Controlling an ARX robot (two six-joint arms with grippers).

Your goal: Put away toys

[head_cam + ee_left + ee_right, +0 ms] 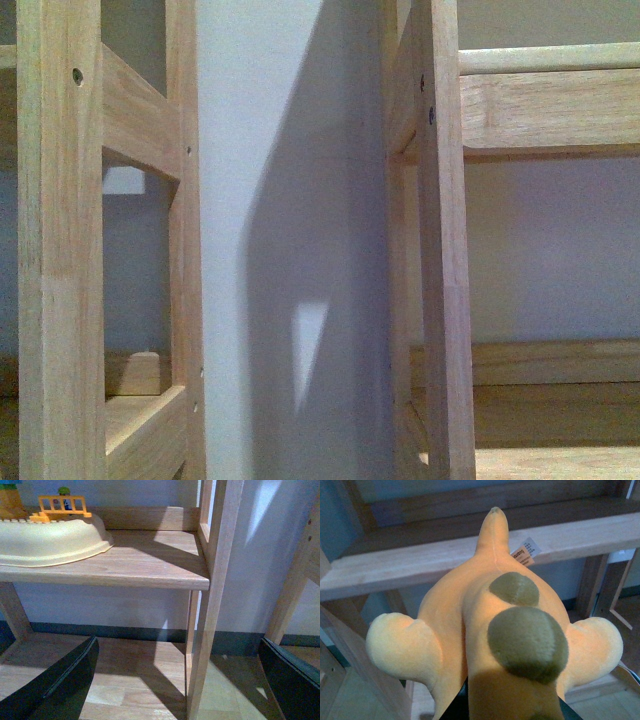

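We have the plush toy (pixel 495 630) pinched in the right gripper (pixel 512 711), whose dark body shows only under the toy's near end. The toy, orange-yellow with olive spots, juts forward from that gripper, a paper tag (pixel 525 553) near its far tip. Just beyond it runs a wooden shelf board (pixel 395 567). Our left gripper (pixel 177 647) is spread wide, nothing between its fingers (pixel 60 680). Ahead of it stands a shelf post (pixel 212 595). Farther off, a cream plastic toy (pixel 50 542) with a yellow fence (pixel 62 505) sits on a shelf (pixel 135 567).
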